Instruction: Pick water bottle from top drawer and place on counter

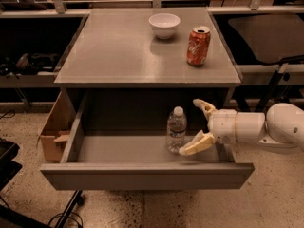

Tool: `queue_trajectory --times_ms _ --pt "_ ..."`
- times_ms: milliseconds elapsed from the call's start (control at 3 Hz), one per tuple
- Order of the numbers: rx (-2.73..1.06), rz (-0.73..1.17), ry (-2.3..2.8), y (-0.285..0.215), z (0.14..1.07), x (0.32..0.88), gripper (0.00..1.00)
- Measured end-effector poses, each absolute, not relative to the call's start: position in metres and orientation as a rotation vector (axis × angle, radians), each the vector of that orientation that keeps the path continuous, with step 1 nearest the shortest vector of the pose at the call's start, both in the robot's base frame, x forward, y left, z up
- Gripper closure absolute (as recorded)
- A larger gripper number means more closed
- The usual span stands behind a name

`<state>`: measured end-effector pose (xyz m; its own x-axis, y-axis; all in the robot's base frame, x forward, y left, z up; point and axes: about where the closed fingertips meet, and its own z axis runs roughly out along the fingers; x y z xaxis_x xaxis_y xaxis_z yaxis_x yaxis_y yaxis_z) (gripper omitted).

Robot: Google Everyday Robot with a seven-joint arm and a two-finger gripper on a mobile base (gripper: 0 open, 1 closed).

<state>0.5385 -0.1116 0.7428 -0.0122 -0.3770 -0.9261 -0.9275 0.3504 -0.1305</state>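
The water bottle [176,129], clear with a white cap, stands upright on the grey floor of the open top drawer [142,174], right of its middle. My gripper [195,126] comes in from the right on a white arm, just right of the bottle. It is open, with one finger [203,107] behind and one finger [194,144] in front near the bottle's base. It holds nothing. The grey counter [123,51] lies above the drawer.
A white bowl [164,25] stands on the counter right of its middle, and a red soda can [198,45] nearer its front right. A cardboard box [53,127] sits on the floor left of the cabinet. Dark shelving flanks both sides.
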Motion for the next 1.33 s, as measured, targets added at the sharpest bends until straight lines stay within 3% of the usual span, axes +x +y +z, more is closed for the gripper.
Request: queue_trajectory --times_ms 333,667,1333 --pt "-1.198 0.692 1.533 -0.096 0.742 0.551 0.00" --pt "-1.179 0.715 1.485 -0.080 0.738 0.562 0.18" --pt "-1.136 0.766 1.468 -0.062 0.721 0.557 0.64"
